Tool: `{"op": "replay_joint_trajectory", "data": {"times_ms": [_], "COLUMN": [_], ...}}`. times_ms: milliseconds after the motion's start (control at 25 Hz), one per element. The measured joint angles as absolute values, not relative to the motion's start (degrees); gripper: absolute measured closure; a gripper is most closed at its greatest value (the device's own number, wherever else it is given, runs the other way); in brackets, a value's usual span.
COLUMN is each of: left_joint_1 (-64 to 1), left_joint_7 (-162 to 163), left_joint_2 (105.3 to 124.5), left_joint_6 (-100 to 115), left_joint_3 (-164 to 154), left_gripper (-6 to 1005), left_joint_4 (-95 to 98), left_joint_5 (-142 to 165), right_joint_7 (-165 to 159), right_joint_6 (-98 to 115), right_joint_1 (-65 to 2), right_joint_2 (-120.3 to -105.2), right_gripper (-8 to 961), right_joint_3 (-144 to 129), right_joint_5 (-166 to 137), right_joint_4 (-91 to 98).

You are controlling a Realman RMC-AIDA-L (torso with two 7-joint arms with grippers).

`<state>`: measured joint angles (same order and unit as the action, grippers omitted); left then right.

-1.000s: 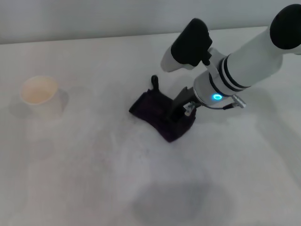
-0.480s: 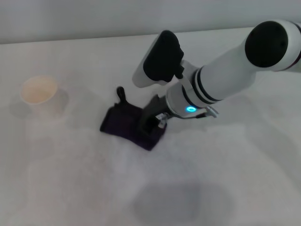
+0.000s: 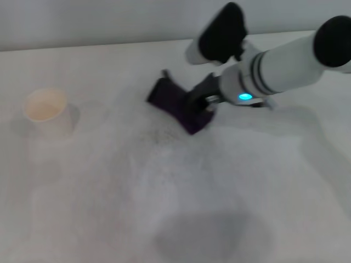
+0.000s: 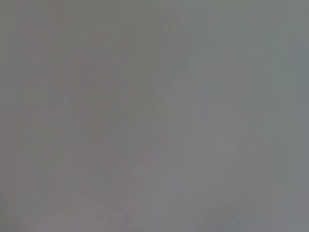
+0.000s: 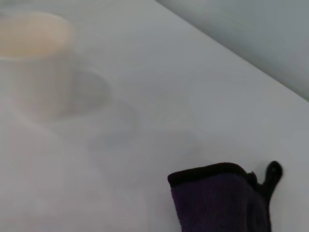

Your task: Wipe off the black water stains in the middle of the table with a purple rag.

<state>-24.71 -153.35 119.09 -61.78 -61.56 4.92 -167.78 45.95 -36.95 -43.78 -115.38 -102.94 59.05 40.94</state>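
Progress: wiping is judged under way; no black blot is seen on the tabletop, only faint grey speckles near the rag, so little is judged left, unless a stain is hidden under the cloth.
Rag place: it is held just off the table toward the far edge, about midway across the tabletop, well apart from the cup near the left edge.
Rag axis: its long axis runs diagonally, from far-left to near-right; the loop tab points to the far edge.
Right claw: it is lifting the rag's right end, closed on the cloth.
Left claw: not seen.
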Motion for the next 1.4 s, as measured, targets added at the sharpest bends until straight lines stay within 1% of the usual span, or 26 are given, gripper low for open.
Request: {"op": "replay_joint_trajectory", "data": {"times_ms": [80,400,760,920,1160,1400], "left_joint_1": [-24.7,-24.6,-24.6,-24.7,-24.7,-24.6], "left_joint_7": [-153.4,-153.4,-153.2,-153.2,-153.1,-153.2], "left_joint_2": [119.09,119.09,119.09,119.09,119.09,119.09], "left_joint_6": [-61.8,-61.8,-62.2,-62.2,-62.3,-62.3], "left_joint_3": [-61.5,-60.7,-60.5,-60.4,-60.4,-60.4], "left_gripper": [106,106,107,107,107,107], "left_joint_4": [4.9,5.0,5.0,5.0,5.0,5.4], "left_joint_5": [-167.8,-167.8,-167.8,-167.8,-167.8,-167.8], "right_joint_7": [45.6,45.3,43.3,43.3,43.3,46.7], "right_joint_6": [-40.3,-50.8,-55.1,-55.0,-53.1,-52.4], "right_joint_1": [-42.7,-39.3,-32.3,-31.0,-31.3,-29.0], "right_joint_2": [-115.33,-115.27,-115.61,-115.84,-115.93,-115.46], "right_gripper": [864,862,860,859,687,400], "right_joint_3": [-96.3,-86.1,-84.7,-85.2,-88.1,-83.3], "right_joint_5": [52.0,44.9,43.1,43.4,43.5,48.0], "right_joint_4": [41.0,45.1,55.0,56.9,56.8,59.4]}}
